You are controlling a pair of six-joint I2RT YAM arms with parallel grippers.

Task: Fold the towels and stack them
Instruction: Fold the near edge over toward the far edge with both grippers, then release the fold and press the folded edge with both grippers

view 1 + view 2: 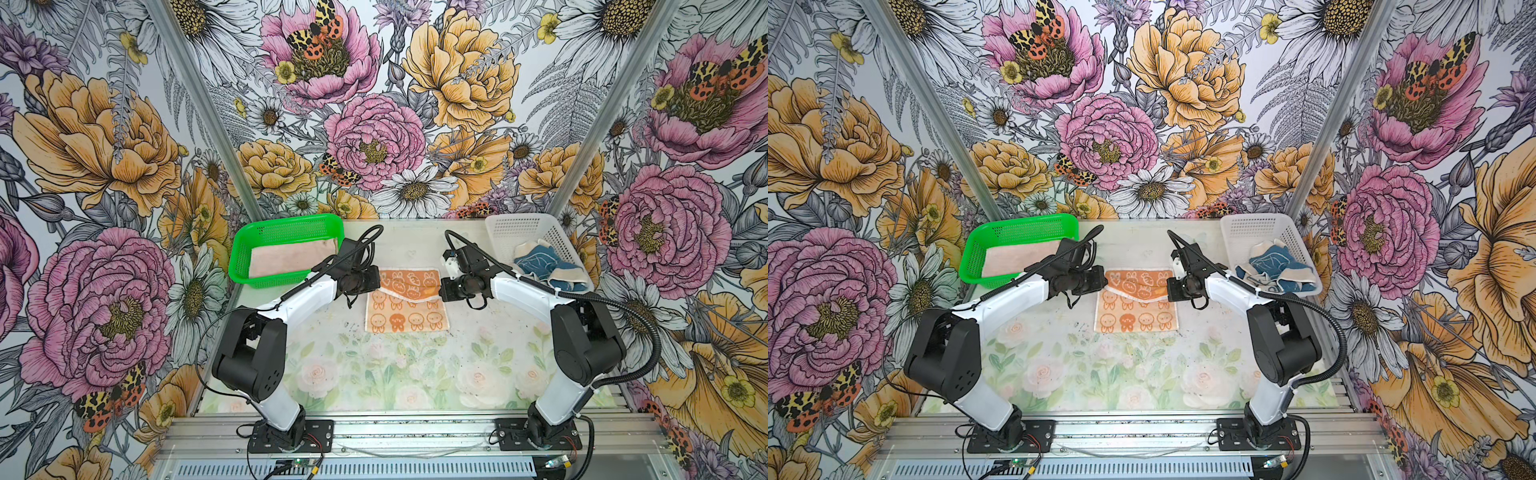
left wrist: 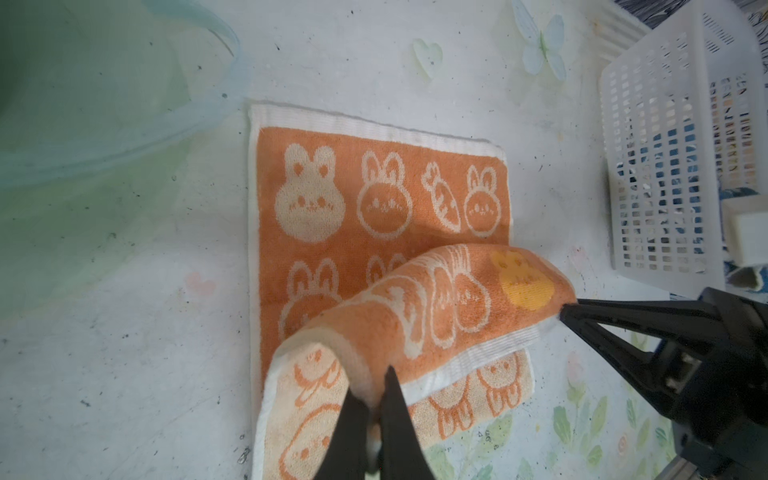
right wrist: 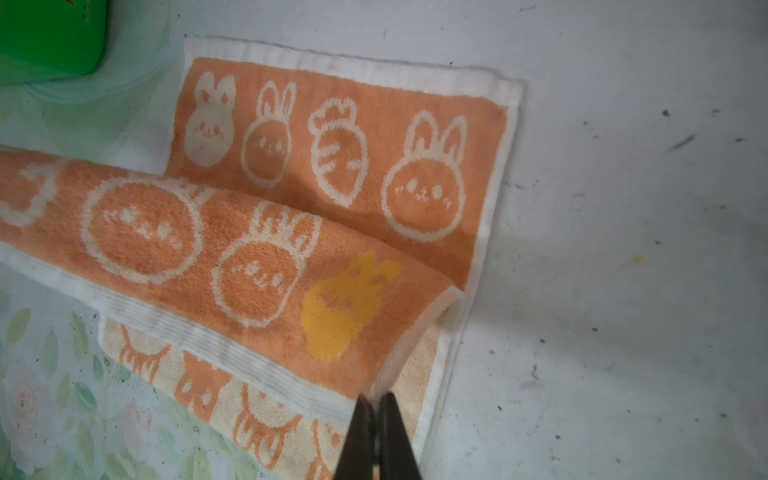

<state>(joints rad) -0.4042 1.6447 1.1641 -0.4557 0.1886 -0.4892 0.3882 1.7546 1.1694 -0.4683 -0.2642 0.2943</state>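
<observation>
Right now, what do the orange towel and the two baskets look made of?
The orange towel: terry cloth, probably cotton; matte looped pile, ribbed white border.
The green basket: moulded plastic, glossy, perforated walls.
The white basket: plastic too, duller, grid holes.

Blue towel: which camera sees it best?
Both top views: the blue towel lies crumpled in the white basket, clearly visible. The left wrist view catches only blue bits through basket holes; the right wrist view misses it.
</observation>
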